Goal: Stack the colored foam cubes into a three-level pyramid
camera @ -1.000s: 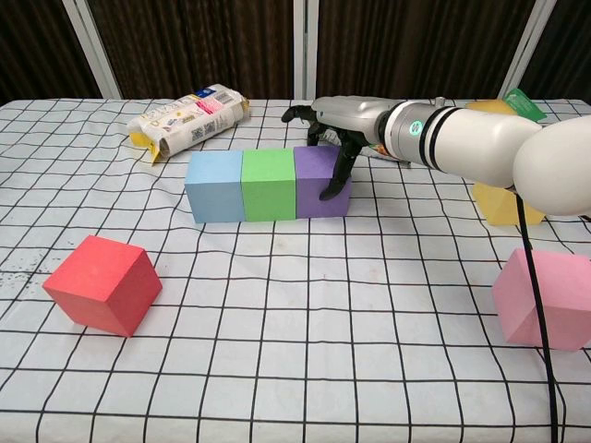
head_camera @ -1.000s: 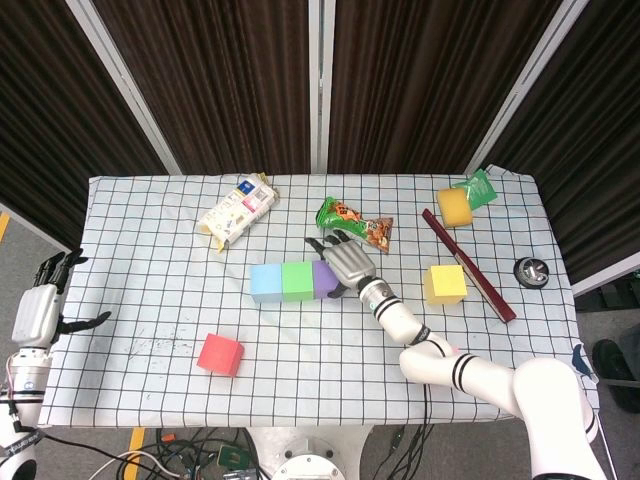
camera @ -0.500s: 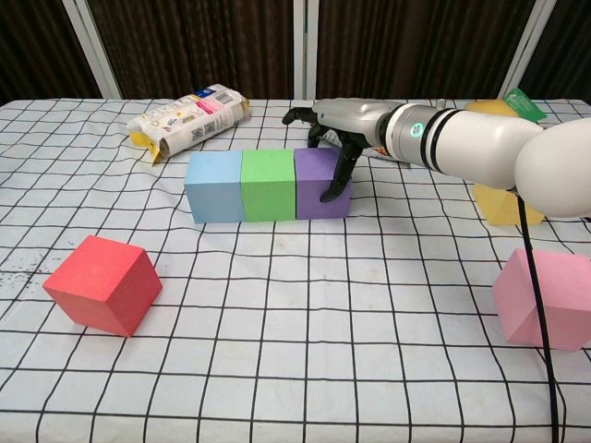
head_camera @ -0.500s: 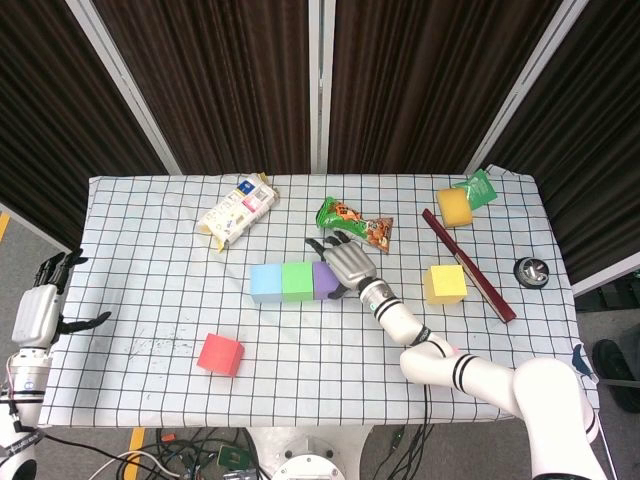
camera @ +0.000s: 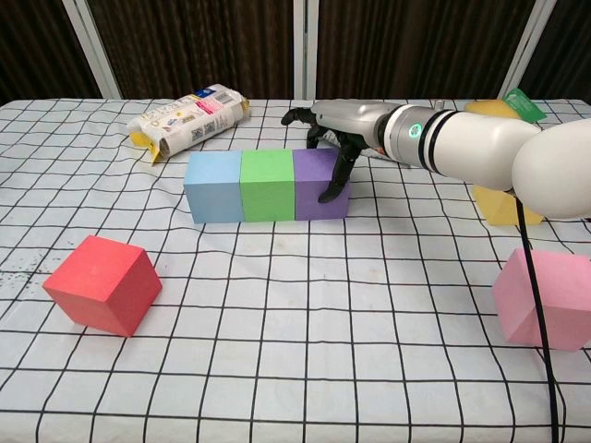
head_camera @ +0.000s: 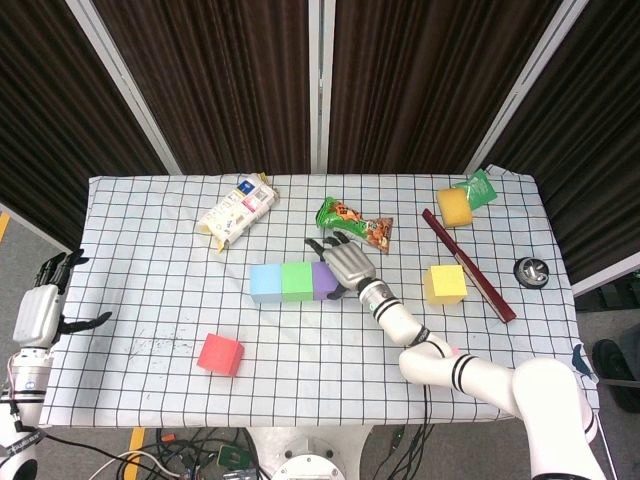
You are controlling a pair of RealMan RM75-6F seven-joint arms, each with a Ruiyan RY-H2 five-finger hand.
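A table [head_camera: 150, 300] under a white cloth with a black grid fills both views; the right arm reaches in from the near right, and its right hand [head_camera: 345, 264] rests over the purple cube [camera: 319, 182], fingers [camera: 334, 181] draped down the cube's near face, touching it; whether it truly grips the cube or only presses on it cannot be told. The left hand [head_camera: 40, 305] hangs off the table's left edge, fingers apart, holding nothing.

The bottom level looks nearly done: blue cube [camera: 213, 186], green cube [camera: 268, 185] and purple cube sit in one row at the table's middle, faces touching; the step in hand seems to be squaring up the purple end of that row. The next move likely calls for letting go without disturbing the row, then fetching a loose cube for the second level.

Foam cubes counted: six; three in the row, plus a red cube [camera: 103, 282] near the front left, a yellow cube [head_camera: 445, 283] to the right, and a pink cube [camera: 545, 297] at the front right, seen only in the chest view. Other things: two snack bags, one a pale packet [head_camera: 236, 212], one green [head_camera: 353, 220]; one yellow sponge [head_camera: 455, 206]; one dark red stick [head_camera: 468, 264]; one small round metal object [head_camera: 531, 271].
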